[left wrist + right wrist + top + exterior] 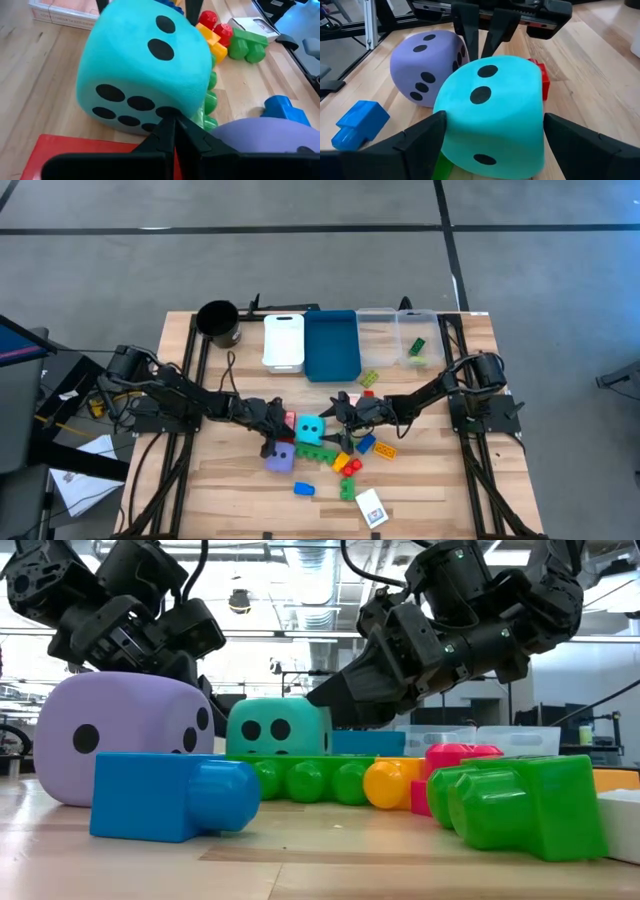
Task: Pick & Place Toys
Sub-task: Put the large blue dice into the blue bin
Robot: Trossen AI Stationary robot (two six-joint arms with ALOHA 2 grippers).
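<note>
The cyan dotted die [309,428] rests on the table's middle, also showing in the right wrist view [490,105]. The purple die [280,457] sits beside it, nearer the front. My right gripper [495,132] is open, low over the table, with one finger on each side of the cyan die. My left gripper [175,132] is shut, its tips at the lower edge of the cyan die's left-hand side, above a flat red piece [75,150]. Green bricks [318,452] in a row lie against the cyan die. My left gripper's shut fingertips [169,120] stand at the lower edge of the cyan die's several-dot face [125,107], coming slanted downward from the table's left. I cannot tell whether they touch it. My right gripper's one finger [427,135] lies close along the die's side [451,125]; I cannot tell whether it touches.
Loose bricks lie around: red [350,465], green [347,488], blue [303,489], orange [385,450], and a card [370,507] near the front. At the far edge stand a black cup [218,322], white bin [283,340], blue bin [331,345] and clear bins [400,332].
</note>
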